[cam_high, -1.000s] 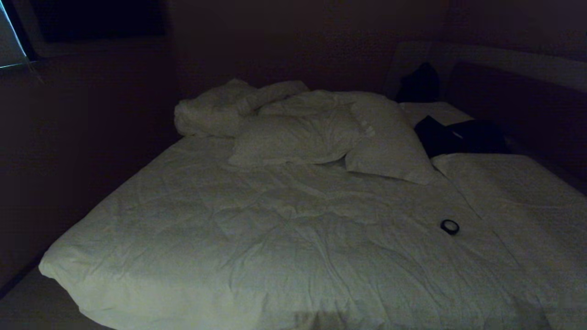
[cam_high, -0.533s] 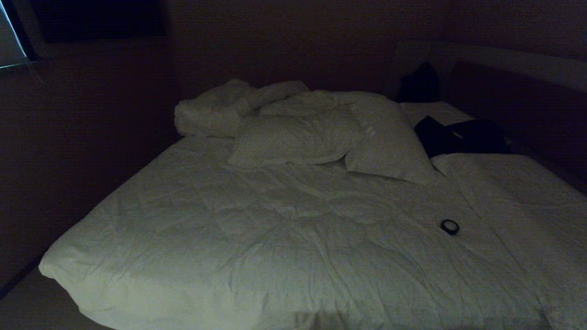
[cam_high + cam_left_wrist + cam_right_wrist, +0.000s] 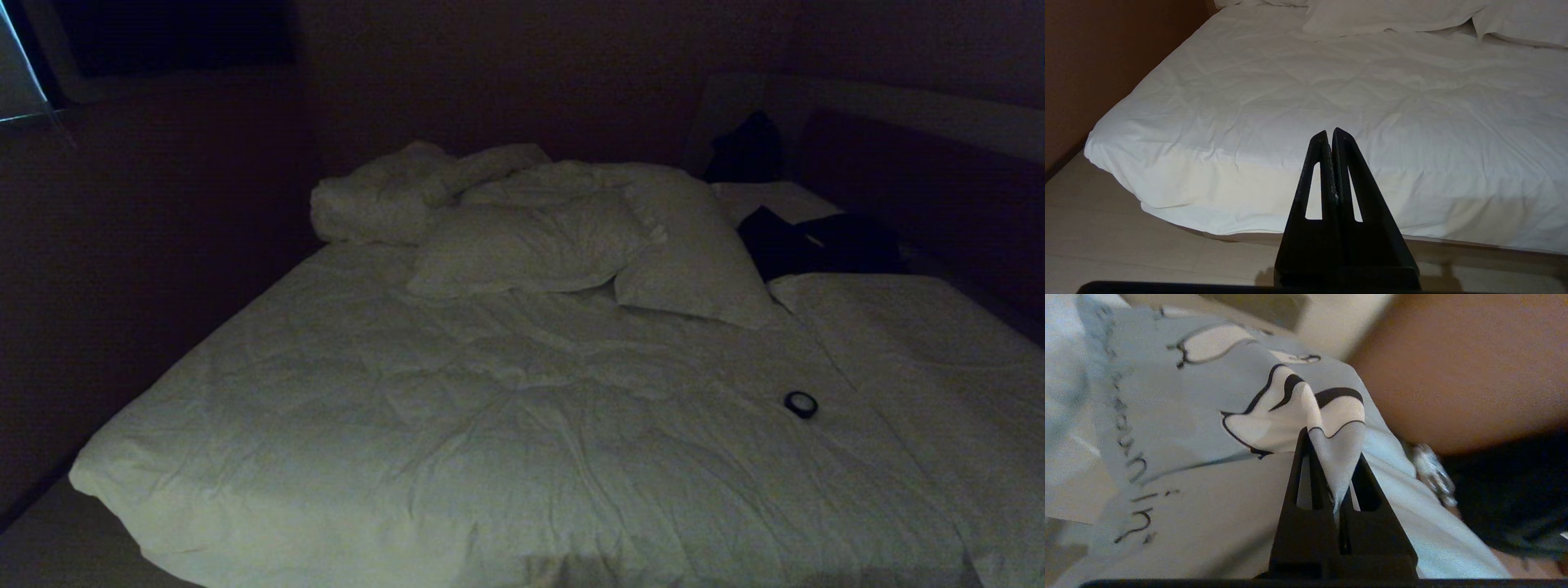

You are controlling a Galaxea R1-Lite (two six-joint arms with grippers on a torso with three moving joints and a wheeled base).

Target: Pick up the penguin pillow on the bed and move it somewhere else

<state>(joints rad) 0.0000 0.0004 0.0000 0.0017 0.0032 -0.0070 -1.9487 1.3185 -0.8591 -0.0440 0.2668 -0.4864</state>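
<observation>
Pinching a fold of the penguin pillow (image 3: 1216, 428) between closed jaws, right tool (image 3: 1331, 457), the light blue-grey fabric bunched at the tips and seemingly lifted clear of the bed (image 3: 522, 425), though hard to confirm from the wrist view alone. Hanging off the bed's near edge above the floor (image 3: 1126, 253), left tool (image 3: 1331, 134), jaws pressed together on nothing. Lying on the duvet in the dim head view: white pillows (image 3: 571, 245), a small dark ring (image 3: 801, 403), dark clothing (image 3: 816, 241).

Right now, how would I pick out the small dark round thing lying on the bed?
Start from the wide bed with its wrinkled white cover. From the white pillows at the far end, come toward the near right part of the cover. There lies a small ring-shaped object, dark-rimmed with a pale middle, alone on the sheet, much smaller than the dark clothes beyond.
</observation>
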